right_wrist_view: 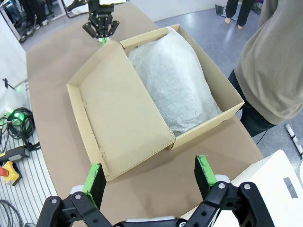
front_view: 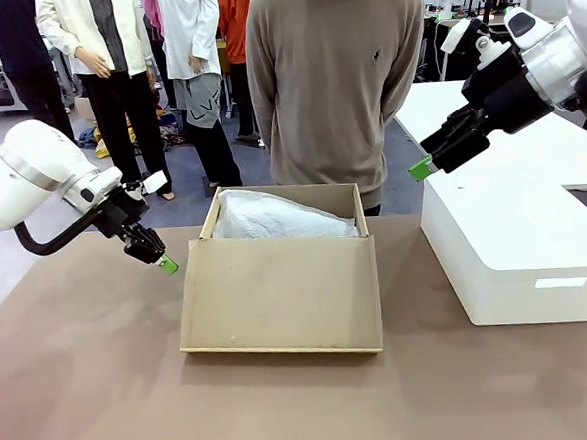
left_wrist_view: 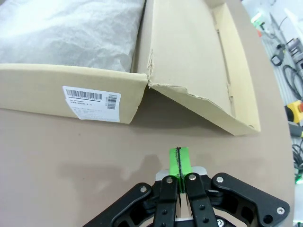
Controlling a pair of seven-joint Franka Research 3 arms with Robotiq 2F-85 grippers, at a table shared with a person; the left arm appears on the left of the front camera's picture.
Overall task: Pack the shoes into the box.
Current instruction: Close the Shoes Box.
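Brown desk (front_view: 85,392) ahead of you carries the cardboard shoebox (front_view: 280,296), lid flap open toward you, white tissue paper (front_view: 279,219) bulging at the far end; no shoes are visible, perhaps under it. Your left gripper (front_view: 167,265) hovers at the box's left, jaws closed and empty.

From the left wrist, the torn corner (left_wrist_view: 150,81) could rip further if nudged.

From the right wrist, your right gripper (right_wrist_view: 149,182) hangs spread wide above; descending could crush the flap.

Matt tan cardboard box (left_wrist_view: 189,61) is sitting ahead of the pincer, crinkled white tissue paper (left_wrist_view: 71,28) showing inside, brown tabletop (left_wrist_view: 71,156) looking smooth.
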